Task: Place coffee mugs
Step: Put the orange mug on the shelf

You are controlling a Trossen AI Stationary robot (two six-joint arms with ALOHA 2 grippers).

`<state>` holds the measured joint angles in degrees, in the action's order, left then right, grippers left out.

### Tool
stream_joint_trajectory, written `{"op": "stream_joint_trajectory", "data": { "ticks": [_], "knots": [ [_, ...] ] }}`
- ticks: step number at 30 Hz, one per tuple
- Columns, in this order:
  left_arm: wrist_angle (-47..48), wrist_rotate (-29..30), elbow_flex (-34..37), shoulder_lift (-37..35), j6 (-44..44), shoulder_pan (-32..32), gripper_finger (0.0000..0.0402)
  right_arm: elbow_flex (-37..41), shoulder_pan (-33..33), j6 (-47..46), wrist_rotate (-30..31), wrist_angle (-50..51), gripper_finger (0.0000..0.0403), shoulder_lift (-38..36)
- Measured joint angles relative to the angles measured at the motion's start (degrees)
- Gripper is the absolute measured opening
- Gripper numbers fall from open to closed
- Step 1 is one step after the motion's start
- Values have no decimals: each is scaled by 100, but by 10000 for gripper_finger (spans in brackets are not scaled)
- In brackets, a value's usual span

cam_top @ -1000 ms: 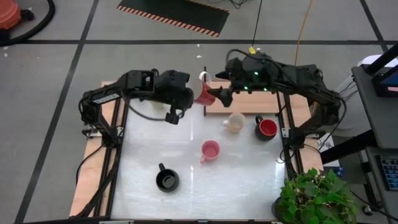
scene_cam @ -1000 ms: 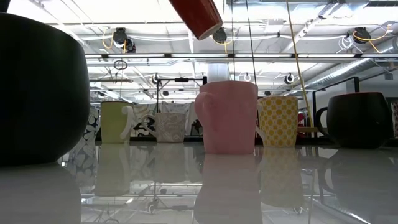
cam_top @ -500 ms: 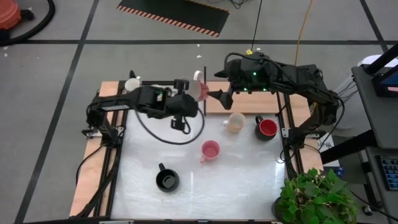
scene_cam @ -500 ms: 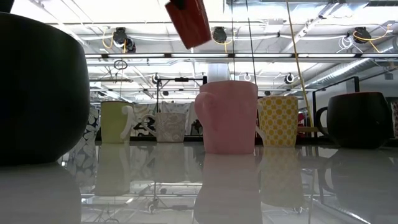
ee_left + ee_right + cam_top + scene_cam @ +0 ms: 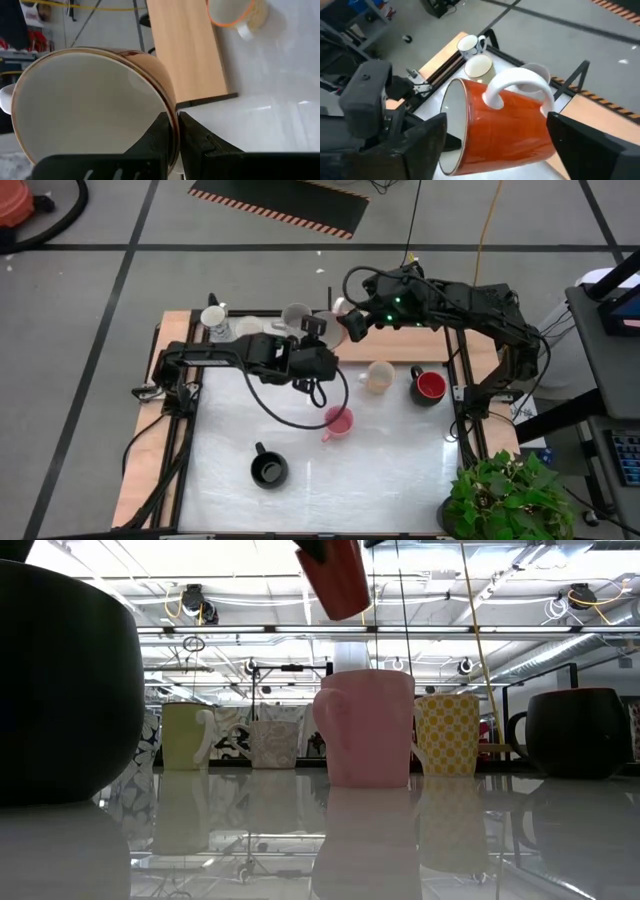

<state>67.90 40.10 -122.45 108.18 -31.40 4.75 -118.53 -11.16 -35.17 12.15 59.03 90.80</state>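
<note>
The left gripper (image 5: 172,145) pinches the rim of the red mug (image 5: 500,125) in mid-air above the table's back edge, beside the right gripper (image 5: 495,145), whose jaws stand wide around it, so the handover to the right gripper is underway.

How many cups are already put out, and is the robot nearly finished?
Seven mugs stand on the white table: pink mug, black mug, cream mug, red-lined mug, and three more at the back left. The left hand pinches the red mug by its rim, in the air, with the right hand open around it.
</note>
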Motion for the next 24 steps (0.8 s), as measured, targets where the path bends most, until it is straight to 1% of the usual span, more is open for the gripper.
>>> {"op": "stream_joint_trajectory", "data": {
  "ticks": [3,6,13,17,20,24],
  "knots": [
    [-199,-15,0,0,-240,-50,23,72,-92,-87,-299,-5,299,1],
    [-156,-8,0,0,-329,-136,22,201,-160,-190,-493,-81,278,1],
    [-168,-5,0,0,-320,-265,22,487,-168,-200,-481,-73,251,1],
    [-139,-187,5,0,-321,-287,22,662,-166,-118,-469,-78,234,-6],
    [-116,-262,11,4,-299,-265,22,705,-166,-66,-454,55,212,-6],
    [-158,-282,11,7,-260,-187,26,705,-160,13,-371,217,171,-10]
  ]
}}
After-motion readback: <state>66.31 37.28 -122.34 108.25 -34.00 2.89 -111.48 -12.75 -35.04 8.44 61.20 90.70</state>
